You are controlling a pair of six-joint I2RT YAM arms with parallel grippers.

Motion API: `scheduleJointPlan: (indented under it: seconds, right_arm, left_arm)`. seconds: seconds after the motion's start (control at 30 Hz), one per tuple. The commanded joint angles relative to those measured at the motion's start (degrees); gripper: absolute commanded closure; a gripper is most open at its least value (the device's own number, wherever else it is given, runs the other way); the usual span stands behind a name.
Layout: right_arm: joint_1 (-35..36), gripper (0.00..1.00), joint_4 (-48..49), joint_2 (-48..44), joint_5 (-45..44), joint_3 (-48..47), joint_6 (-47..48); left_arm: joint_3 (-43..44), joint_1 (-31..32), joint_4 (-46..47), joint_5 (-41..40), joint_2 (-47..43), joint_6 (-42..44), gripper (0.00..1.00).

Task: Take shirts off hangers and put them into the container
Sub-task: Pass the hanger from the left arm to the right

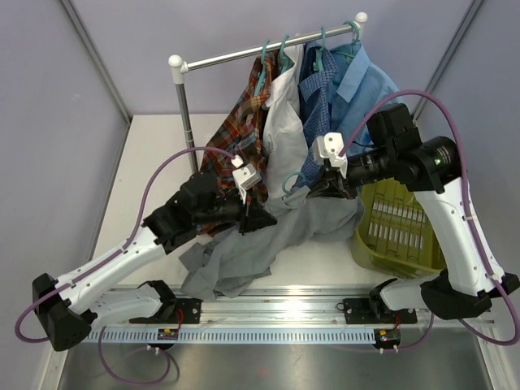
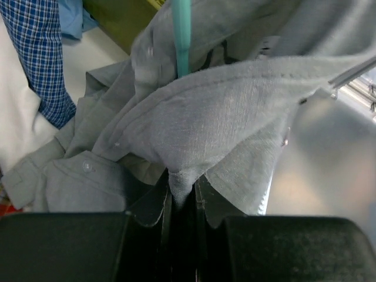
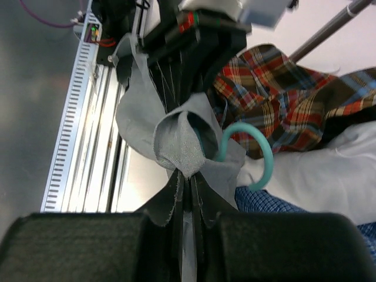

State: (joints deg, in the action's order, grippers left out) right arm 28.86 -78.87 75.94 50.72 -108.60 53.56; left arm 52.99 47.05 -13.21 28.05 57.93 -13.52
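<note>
- Lavender walls around a white tabletop [image 1: 154, 154], top view. A silver rail [image 1: 244, 53] stands near the far edge, carrying the plaid shirt [image 1: 240, 122], white shirt [image 1: 284, 130], blue-check shirt [image 1: 317, 106] and light-blue shirt [image 1: 366, 81].
- The olive laundry basket [image 1: 398, 227] sits by the right edge, toward the near corner.
- The grey shirt [image 1: 244, 252] is off the rail and strung between both arms over mid-table. Its tail is heaped toward the near edge, and none of it is in the basket.
- Risk: the hanging shirts crowd both arms, so a wide swing could drag a neighbour off the rail.
- Left wrist view: the left gripper [image 2: 183, 194] is pressed together on a thin fold of grey cloth. The teal hanger [image 2: 182, 35] runs under the fabric just above.
- Risk: the pinch is small, and a hard tug may slip it.
- Right wrist view: the right gripper [image 3: 188, 182] pinches a bunched grey fold, with the hanger's hook curling free just beside it.
- Risk: the hanger looks to be inside the shirt. Pulling apart could snag the collar, or the hanger could ride along into the basket.
- Risk: the trailing tail may catch the basket rim and spill outside.
</note>
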Motion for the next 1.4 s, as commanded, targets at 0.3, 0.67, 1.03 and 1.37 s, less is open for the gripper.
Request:
scheduleJointPlan:
  seconds: [0.3,0.67,1.03,1.37]
  right_arm:
    - [1.8,1.00,0.2,6.8,14.5,-11.6,-6.2]
    - [8.6,0.98,11.8,3.5,-6.6,8.1,-14.1]
    - [9.1,0.37,4.3,-0.9,-16.4,8.8,-5.8]
    - [3.2,0.26,-0.7,-3.0,-17.4,-1.4,-2.3]
  left_arm:
    - [0.5,-1.8,16.3,-4.3,5.6,-15.6,1.00]
    - [-8.4,-3.7,47.4,-0.1,6.2,-24.4,1.00]
    - [-19.1,-4.2,56.7,2.9,-0.1,-13.2,1.00]
    - [-19.5,-4.4,61.3,7.7,3.8,-9.4,1.00]
